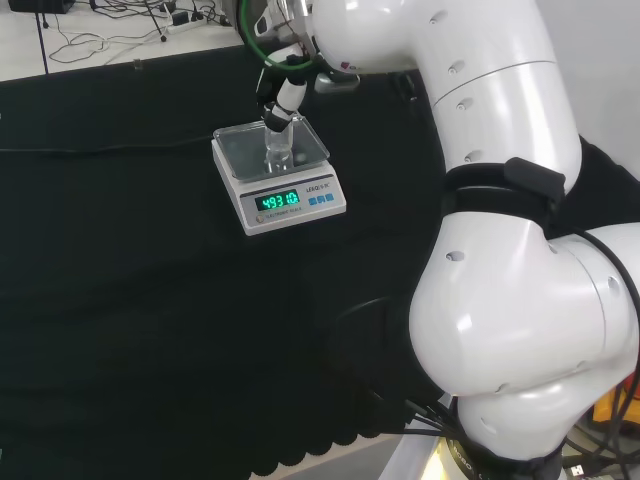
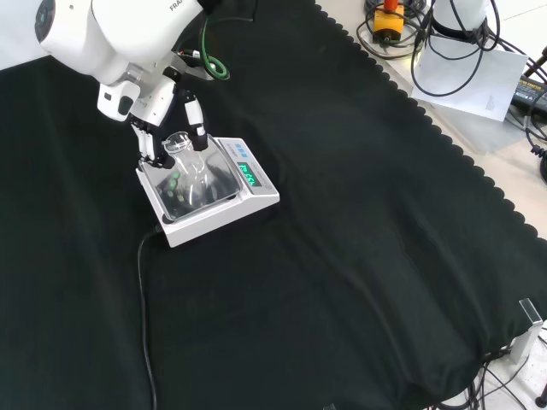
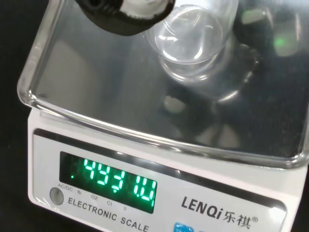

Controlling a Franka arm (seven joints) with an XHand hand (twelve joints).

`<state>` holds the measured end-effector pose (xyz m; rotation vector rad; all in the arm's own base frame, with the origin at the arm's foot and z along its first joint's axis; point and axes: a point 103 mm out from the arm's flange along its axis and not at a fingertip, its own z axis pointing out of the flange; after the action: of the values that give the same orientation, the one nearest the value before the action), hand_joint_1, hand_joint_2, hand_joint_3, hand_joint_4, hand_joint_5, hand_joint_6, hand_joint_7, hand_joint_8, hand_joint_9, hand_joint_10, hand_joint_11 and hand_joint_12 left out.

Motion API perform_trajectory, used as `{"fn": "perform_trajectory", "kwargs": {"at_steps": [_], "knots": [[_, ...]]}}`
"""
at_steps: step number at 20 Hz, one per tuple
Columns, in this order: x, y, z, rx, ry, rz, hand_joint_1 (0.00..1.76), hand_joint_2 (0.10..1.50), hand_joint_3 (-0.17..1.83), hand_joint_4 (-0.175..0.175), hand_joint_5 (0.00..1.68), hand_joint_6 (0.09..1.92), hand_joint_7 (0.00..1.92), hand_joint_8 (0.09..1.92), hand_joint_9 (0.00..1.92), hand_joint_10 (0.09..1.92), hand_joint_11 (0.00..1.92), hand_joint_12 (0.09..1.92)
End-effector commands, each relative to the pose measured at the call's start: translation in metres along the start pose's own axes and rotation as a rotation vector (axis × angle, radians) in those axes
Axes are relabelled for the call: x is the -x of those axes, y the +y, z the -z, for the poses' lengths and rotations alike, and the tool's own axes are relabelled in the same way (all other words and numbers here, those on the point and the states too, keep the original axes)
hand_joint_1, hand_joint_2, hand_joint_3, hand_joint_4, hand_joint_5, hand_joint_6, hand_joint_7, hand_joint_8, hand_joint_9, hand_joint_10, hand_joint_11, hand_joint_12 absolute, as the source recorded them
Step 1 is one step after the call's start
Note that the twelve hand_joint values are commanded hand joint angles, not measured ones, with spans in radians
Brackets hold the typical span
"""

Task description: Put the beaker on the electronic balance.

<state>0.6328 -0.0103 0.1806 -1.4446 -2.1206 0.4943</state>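
A white electronic balance [image 1: 300, 205] with a lit green display stands on the black cloth, left of the arm's links in the head view. A clear glass beaker [image 1: 279, 150] rests on its shiny pan [image 3: 96, 87]. The hand [image 1: 283, 95] comes down from above with its fingers curled round the beaker's upper part. In the front view the beaker [image 2: 190, 166] leans slightly on the balance [image 2: 218, 222], with the hand [image 2: 158, 107] above it and fingers [image 2: 197, 130] on both sides of the rim. In the wrist view the beaker [image 3: 193, 43] is seen from above beside a black fingertip [image 3: 120, 19].
A black power cable [image 2: 141, 290] runs from the balance over the cloth toward the front view's lower edge. The cloth's scalloped edge [image 2: 444, 137] runs along the right in the front view, with cables and gear [image 2: 402, 26] beyond it. Open cloth surrounds the balance.
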Motion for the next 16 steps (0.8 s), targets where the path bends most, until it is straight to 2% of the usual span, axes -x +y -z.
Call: {"fn": "perform_trajectory", "kwargs": {"at_steps": [1,4,8,10,13,16], "knots": [[0.0013,-0.0042,-0.0037,-0.010,-0.029,0.004,0.95,0.97,-0.17,-0.116,0.56,0.87,0.52,0.85,0.76,0.76,0.91,1.13],[0.0011,-0.0058,-0.0059,-0.015,-0.052,0.005,0.94,0.94,-0.17,-0.107,0.51,0.87,0.50,0.84,0.72,0.78,0.86,1.17],[0.0003,-0.0074,-0.0083,-0.022,-0.090,0.000,0.90,0.88,-0.17,-0.076,0.34,0.80,0.37,0.82,0.54,0.83,0.71,1.28],[-0.0004,-0.0079,-0.0089,-0.025,-0.104,-0.002,0.88,0.86,-0.17,-0.060,0.25,0.66,0.28,0.81,0.45,0.86,0.65,1.32],[-0.0004,-0.0086,-0.0090,-0.043,-0.114,-0.003,0.86,0.83,-0.17,-0.020,0.09,0.32,0.10,0.77,0.28,0.90,0.54,1.36],[-0.0005,-0.0092,-0.0068,-0.044,-0.115,0.000,0.84,0.81,-0.17,0.006,0.04,0.11,0.01,0.63,0.10,0.94,0.39,1.39]]}}
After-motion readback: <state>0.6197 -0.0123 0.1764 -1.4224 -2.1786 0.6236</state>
